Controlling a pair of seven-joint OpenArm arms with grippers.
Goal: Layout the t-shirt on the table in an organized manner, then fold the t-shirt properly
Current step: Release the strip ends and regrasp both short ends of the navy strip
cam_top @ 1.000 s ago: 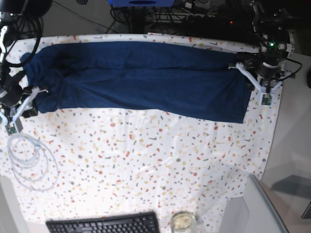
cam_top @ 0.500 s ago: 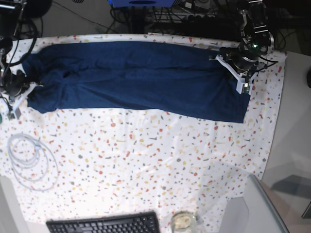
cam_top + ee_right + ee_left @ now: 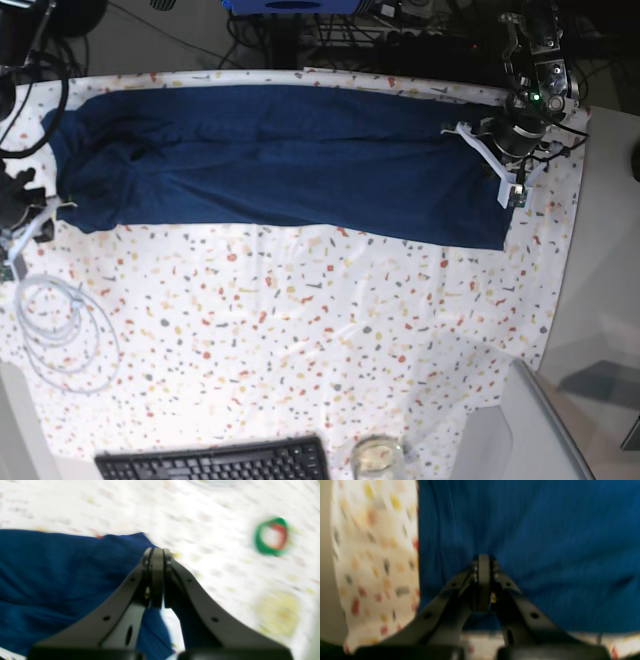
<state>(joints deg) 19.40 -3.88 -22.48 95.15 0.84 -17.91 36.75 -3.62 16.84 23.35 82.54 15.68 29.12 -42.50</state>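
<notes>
Navy t-shirt [image 3: 280, 160] folded into a long band along the far side of the speckled table [image 3: 330, 340]. Left gripper [image 3: 483, 562] reaches down over the band's end on the base view's right, jaws fully closed; whether fabric is pinched cannot be told. Right gripper [image 3: 157, 555], at the opposite end, hangs beside the cloth's corner, jaws pressed together, apparently holding nothing.

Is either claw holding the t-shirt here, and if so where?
Both claws are shut. The left claw sits over the t-shirt near its end; the right claw by an edge. Whether either pinches fabric cannot be told.
</notes>
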